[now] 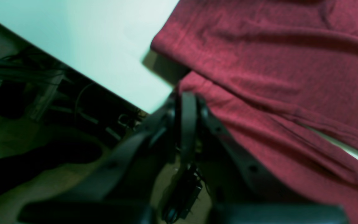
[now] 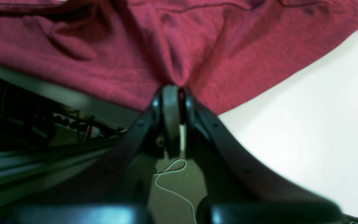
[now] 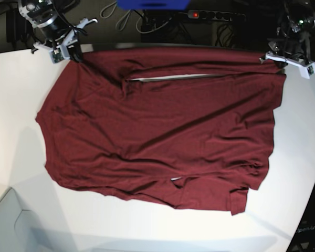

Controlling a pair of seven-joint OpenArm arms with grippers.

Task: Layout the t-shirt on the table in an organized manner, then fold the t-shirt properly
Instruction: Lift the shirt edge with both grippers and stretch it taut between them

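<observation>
Dark maroon long-sleeved knit t-shirt [image 3: 163,131] spread wide across big smooth white worktop [image 3: 21,94], wrinkled, one sleeve folded along far edge. My right pincer [image 2: 179,90] clamped on bunched fabric at far corner, cloth pulled into pleat between fingers. My left pincer [image 1: 188,99] shut on shirt's opposite far corner, right at worktop edge. Both arms at far side, well apart.

Behind the far edge it is dark, with black cables [image 3: 147,23], a power strip [image 3: 215,16] showing a small red light, and a brownish floor [image 1: 57,180] below.
</observation>
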